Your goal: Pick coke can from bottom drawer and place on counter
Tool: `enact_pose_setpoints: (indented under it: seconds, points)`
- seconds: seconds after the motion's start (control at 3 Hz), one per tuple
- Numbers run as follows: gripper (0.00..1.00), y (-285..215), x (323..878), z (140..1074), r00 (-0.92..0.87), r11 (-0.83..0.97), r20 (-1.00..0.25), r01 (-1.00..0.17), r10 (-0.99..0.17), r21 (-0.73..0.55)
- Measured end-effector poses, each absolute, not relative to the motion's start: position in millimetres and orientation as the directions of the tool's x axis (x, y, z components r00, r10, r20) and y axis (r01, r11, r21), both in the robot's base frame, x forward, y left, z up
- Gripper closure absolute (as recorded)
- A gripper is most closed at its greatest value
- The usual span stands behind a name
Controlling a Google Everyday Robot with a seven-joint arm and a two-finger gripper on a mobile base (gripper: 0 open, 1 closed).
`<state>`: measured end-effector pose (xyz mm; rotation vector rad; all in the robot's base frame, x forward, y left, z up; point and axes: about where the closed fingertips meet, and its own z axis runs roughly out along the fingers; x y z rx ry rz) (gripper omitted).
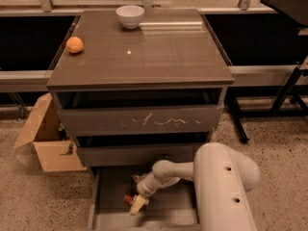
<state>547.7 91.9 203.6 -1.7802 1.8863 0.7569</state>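
The bottom drawer [111,192] is pulled out at the foot of the cabinet, showing its flat grey floor. Inside it, a small patch of red from the coke can [128,198] shows at the left of my gripper [137,205]. The gripper reaches down into the drawer from the right, its pale tip right against the can and covering most of it. My white arm [221,177] fills the lower right. The glossy grey-brown counter [159,52] tops the cabinet.
An orange [74,44] lies at the counter's left edge and a white bowl [130,16] at its back. The scratched top drawer [144,121] juts out above the middle one. An open cardboard box [45,138] stands on the floor at left; black table legs [284,95] at right.
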Motion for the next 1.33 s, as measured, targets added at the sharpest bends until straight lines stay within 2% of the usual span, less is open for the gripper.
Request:
enact_pose_setpoints:
  seconds: [0.67,1.33]
  points:
    - [0.0,87,548,173,-0.067,0.023,-0.629,-0.997,-0.775,0.077]
    - [0.0,80,555,131,-0.108,0.021,-0.626,-0.989,-0.773,0.144]
